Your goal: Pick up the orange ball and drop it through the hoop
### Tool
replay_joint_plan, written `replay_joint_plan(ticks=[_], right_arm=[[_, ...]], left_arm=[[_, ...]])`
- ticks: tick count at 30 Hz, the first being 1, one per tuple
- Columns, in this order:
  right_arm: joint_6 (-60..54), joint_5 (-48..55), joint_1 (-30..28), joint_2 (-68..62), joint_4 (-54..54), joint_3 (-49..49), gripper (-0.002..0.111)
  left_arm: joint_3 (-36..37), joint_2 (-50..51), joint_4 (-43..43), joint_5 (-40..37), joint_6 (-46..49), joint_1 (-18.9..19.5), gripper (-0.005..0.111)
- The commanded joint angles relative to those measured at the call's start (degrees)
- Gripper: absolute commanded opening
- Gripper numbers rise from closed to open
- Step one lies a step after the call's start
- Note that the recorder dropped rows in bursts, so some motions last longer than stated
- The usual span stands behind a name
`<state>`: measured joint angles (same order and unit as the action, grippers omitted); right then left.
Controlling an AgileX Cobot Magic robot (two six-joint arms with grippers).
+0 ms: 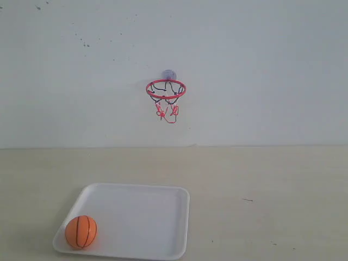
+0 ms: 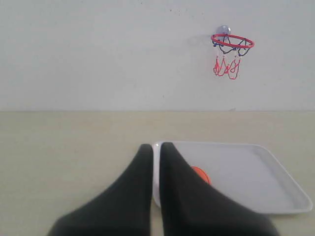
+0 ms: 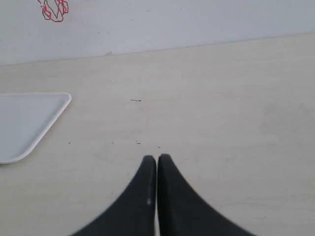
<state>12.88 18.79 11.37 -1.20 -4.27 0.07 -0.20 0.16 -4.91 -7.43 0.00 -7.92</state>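
The orange ball (image 1: 81, 231) rests in the near left corner of a white tray (image 1: 157, 217). On the back wall hangs the hoop (image 1: 166, 89), a red ring with a red-and-black net under a greyish suction cup. Neither gripper shows in the exterior view. In the left wrist view my left gripper (image 2: 155, 147) is shut and empty, its black fingers hiding most of the ball (image 2: 202, 174); the hoop (image 2: 232, 42) is far off on the wall. My right gripper (image 3: 157, 159) is shut, holding nothing, above bare table.
The pale wooden table (image 1: 272, 185) runs back to a white wall (image 1: 261, 65). A corner of the tray (image 3: 29, 120) and the tip of the net (image 3: 54, 11) show in the right wrist view.
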Motion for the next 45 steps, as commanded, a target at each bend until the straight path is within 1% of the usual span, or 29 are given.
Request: replay_joint_plan(ticks=[1, 7, 9, 12, 14, 18, 19, 21, 25, 27, 28, 30, 31, 32, 33, 34, 35, 36, 38, 39, 40, 42, 44, 45], right_arm=[[-0.05, -0.42, -0.05, 0.23, -0.46, -0.07, 0.0], [-0.05, -0.42, -0.05, 0.23, -0.46, -0.07, 0.0], [-0.05, -0.42, -0.05, 0.23, -0.46, -0.07, 0.0], [-0.05, -0.42, -0.05, 0.23, -0.46, -0.07, 0.0], [-0.05, -0.42, -0.05, 0.23, -0.46, -0.07, 0.0], [-0.05, -0.42, -0.05, 0.23, -0.46, -0.07, 0.0], [-0.05, -0.42, -0.05, 0.23, -0.46, -0.07, 0.0], [-0.05, -0.42, -0.05, 0.23, -0.46, -0.07, 0.0], [-0.05, -0.42, -0.05, 0.23, -0.46, -0.07, 0.0], [-0.05, -0.42, -0.05, 0.23, -0.46, -0.07, 0.0], [-0.05, -0.42, -0.05, 0.23, -0.46, -0.07, 0.0], [-0.05, -0.42, -0.05, 0.23, -0.46, -0.07, 0.0], [-0.05, -0.42, -0.05, 0.23, -0.46, -0.07, 0.0], [-0.05, -0.42, -0.05, 0.23, -0.46, -0.07, 0.0], [-0.05, -0.42, -0.05, 0.23, -0.46, -0.07, 0.0], [-0.05, -0.42, -0.05, 0.23, -0.46, -0.07, 0.0], [-0.05, -0.42, -0.05, 0.23, -0.46, -0.07, 0.0], [-0.05, -0.42, -0.05, 0.23, -0.46, -0.07, 0.0], [-0.05, -0.42, -0.05, 0.23, -0.46, -0.07, 0.0], [-0.05, -0.42, -0.05, 0.23, -0.46, -0.07, 0.0], [-0.05, -0.31, -0.05, 0.23, -0.46, -0.07, 0.0], [-0.05, -0.31, -0.05, 0.23, -0.46, -0.07, 0.0], [-0.05, -0.31, -0.05, 0.23, -0.46, -0.07, 0.0], [-0.05, -0.31, -0.05, 0.23, -0.46, -0.07, 0.0]], left_arm=[[0.2, -0.16, 0.16, -0.37, 0.0, 0.17, 0.004], [-0.44, -0.16, -0.35, 0.16, -0.8, 0.17, 0.004], [-4.41, -0.16, -0.59, 0.49, -2.98, 0.17, 0.004], [-12.19, -0.16, -0.59, 0.49, -5.73, 0.17, 0.004], [-16.78, -0.16, -0.59, -0.33, -5.74, 0.17, 0.004], [-22.47, -0.16, -0.38, -3.95, -5.58, 0.17, 0.004], [-23.41, -0.16, -0.38, -3.08, -5.58, 0.17, 0.004], [-24.13, -0.16, 0.02, 1.26, -5.27, 0.17, 0.004], [-24.13, -0.16, -0.58, 13.55, -6.34, 0.17, 0.004], [-24.13, -0.16, -0.55, 16.42, -8.85, 0.17, 0.004], [-24.13, -0.16, -0.37, 16.43, -8.61, 0.17, 0.004], [-25.09, 1.9, -0.6, 12.79, -8.14, 0.17, 0.004], [-27.08, 7.75, -2.58, 7.43, -8.14, 0.17, 0.004], [-28.63, 11.11, -3.38, 4.29, -8.14, 0.17, 0.004], [-33.66, 20.95, -3.11, -4.89, -7.91, 0.05, 0.004], [-35.8, 26.11, -2.02, -9.64, -6.35, 0.04, 0.004], [-40.91, 36.19, 0.37, -17.92, -2.66, 0.04, 0.004], [-44.08, 42.67, 1.79, -21.95, -1.63, 0.04, 0.004], [-50.11, 53.84, 2.94, -26.57, -1.63, 0.04, 0.006], [-52.57, 58.77, 2.94, -28.26, -1.63, 0.04, 0.01], [-54.8, 63.22, 2.94, -30.78, 0.0, 0.04, 0.017], [-58.02, 71.06, 2.94, -35.89, 4.48, 0.04, 0.034], [-59.32, 76.51, 2.11, -37.67, 6.11, 0.04, 0.054], [-59.32, 77.75, 1.3, -37.52, 7.68, 0.04, 0.058]])
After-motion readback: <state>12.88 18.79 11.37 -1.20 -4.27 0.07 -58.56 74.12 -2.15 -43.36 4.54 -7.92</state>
